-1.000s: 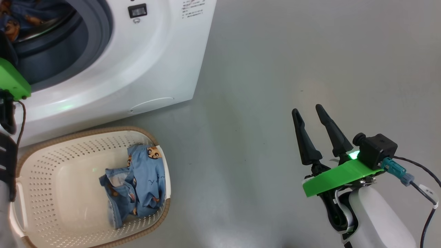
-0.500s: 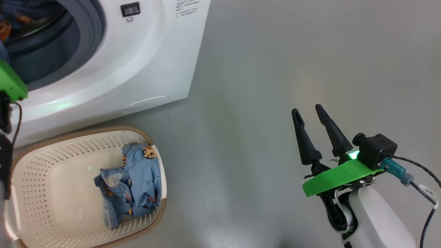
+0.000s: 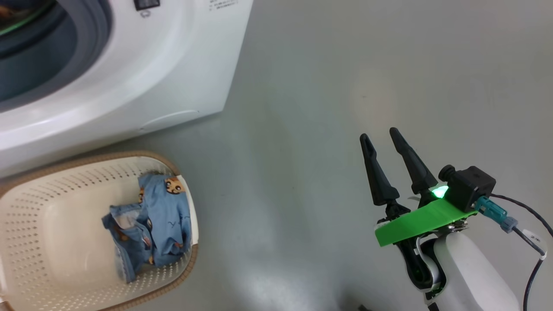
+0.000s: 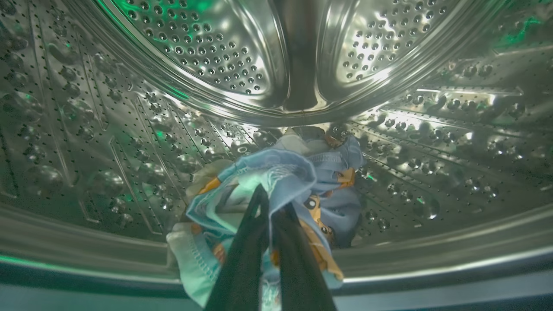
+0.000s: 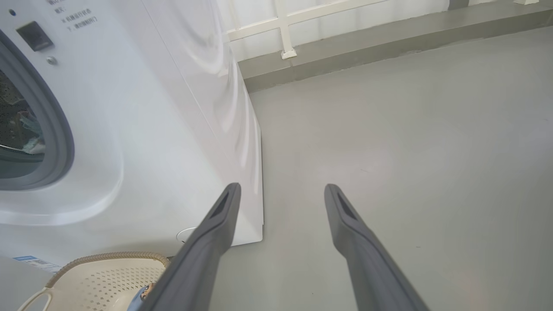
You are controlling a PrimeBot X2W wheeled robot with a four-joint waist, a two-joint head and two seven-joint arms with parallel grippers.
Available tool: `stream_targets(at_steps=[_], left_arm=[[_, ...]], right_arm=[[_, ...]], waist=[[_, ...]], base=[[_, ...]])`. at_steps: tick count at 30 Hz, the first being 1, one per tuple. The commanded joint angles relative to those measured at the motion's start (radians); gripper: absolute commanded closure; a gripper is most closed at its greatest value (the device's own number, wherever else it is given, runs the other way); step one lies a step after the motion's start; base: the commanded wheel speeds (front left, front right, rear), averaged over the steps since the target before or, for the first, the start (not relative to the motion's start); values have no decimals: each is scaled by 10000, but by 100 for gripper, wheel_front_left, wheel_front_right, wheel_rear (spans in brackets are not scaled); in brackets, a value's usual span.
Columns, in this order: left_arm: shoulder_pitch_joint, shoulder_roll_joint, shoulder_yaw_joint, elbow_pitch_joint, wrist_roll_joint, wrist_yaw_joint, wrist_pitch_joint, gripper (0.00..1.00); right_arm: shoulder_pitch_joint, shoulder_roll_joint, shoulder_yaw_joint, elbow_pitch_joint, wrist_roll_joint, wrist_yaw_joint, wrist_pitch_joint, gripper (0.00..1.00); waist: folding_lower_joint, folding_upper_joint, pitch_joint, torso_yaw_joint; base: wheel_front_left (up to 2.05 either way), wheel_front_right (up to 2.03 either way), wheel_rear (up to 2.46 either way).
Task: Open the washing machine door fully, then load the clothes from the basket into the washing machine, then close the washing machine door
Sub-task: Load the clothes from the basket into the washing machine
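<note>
Inside the washing machine (image 3: 173, 65), my left gripper (image 4: 268, 194) is shut, fingertips against a heap of light-blue bear-print clothes (image 4: 293, 172) on the floor of the steel drum (image 4: 216, 52). I cannot tell whether any fabric is pinched. More of the clothes (image 3: 160, 224) lie at the right end of the cream basket (image 3: 86, 156), on the floor in front of the washer. My right gripper (image 3: 379, 134) hangs open and empty over bare floor, well to the right of the basket. The washing machine door is out of view.
The grey gasket (image 3: 86, 47) rings the washer's mouth. In the right wrist view the washer's white side (image 5: 151, 108) stands left of my open right gripper (image 5: 281, 188), with the basket rim (image 5: 108, 259) below. A low grey kerb (image 5: 367, 39) and white railing run along the back.
My left gripper has shut inside the drum. The head camera has turned, sliding the washer and basket toward the left of the view. The right gripper has stayed open in place.
</note>
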Motion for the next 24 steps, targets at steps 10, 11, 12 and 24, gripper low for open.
stream_targets(at_steps=[10,11,12,24], left_arm=[[-1374,1012,84,-368,-251,-320,-10,100],[-1450,1031,63,-362,-243,-322,-53,100],[-1512,1050,39,-349,-233,-325,-88,100],[-1518,1012,-371,-16,-203,-425,-28,0]], right_arm=[[-213,18,253,-486,349,56,-91,0],[-223,18,266,-494,358,56,-91,0],[-235,18,285,-498,365,56,-91,0],[-346,18,320,-412,413,56,-91,0]], waist=[[-1,0,1032,-432],[-1,0,1064,-447],[-1,0,1090,-466],[-1,0,973,-445]], base=[[0,0,0],[0,0,0],[0,0,0],[0,0,0]])
